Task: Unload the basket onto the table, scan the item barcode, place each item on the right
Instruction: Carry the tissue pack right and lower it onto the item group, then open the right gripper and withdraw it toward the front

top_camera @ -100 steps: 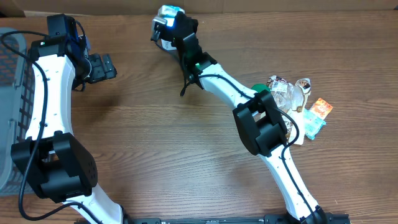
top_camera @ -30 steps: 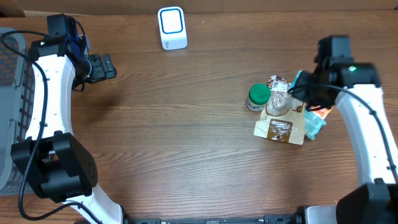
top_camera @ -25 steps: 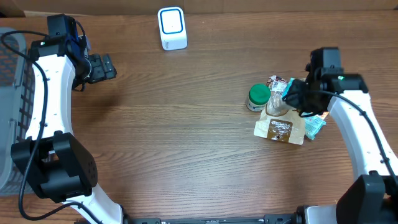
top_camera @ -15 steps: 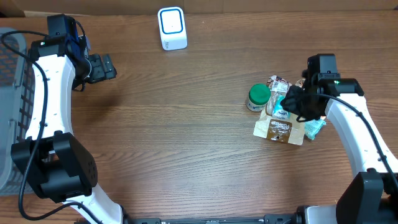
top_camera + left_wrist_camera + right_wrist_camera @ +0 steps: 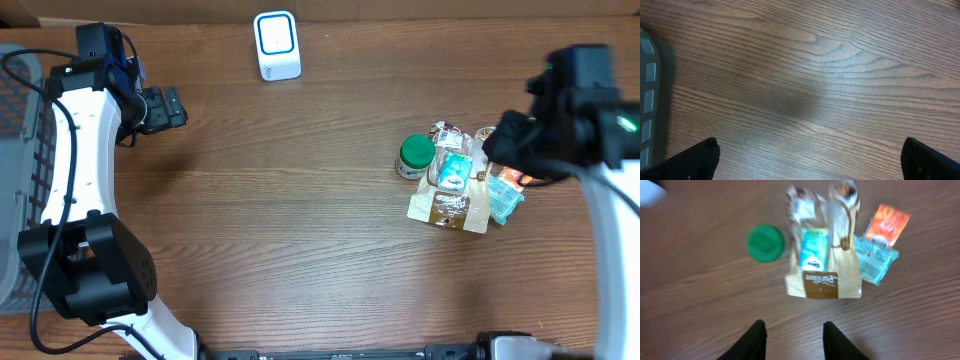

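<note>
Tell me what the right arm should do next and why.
Probably lower the right gripper onto the green-lidded jar. The gripper hangs empty, jaws apart, above the packets. The jar stands at their edge, free on its outer side, so it looks easiest to grasp and carry to the scanner.

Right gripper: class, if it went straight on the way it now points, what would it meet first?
Probably the brown paper pouch, lying straight ahead of the right gripper with a teal packet on it. Depth is unclear, so the fingers might touch bare table just short of it.
</note>
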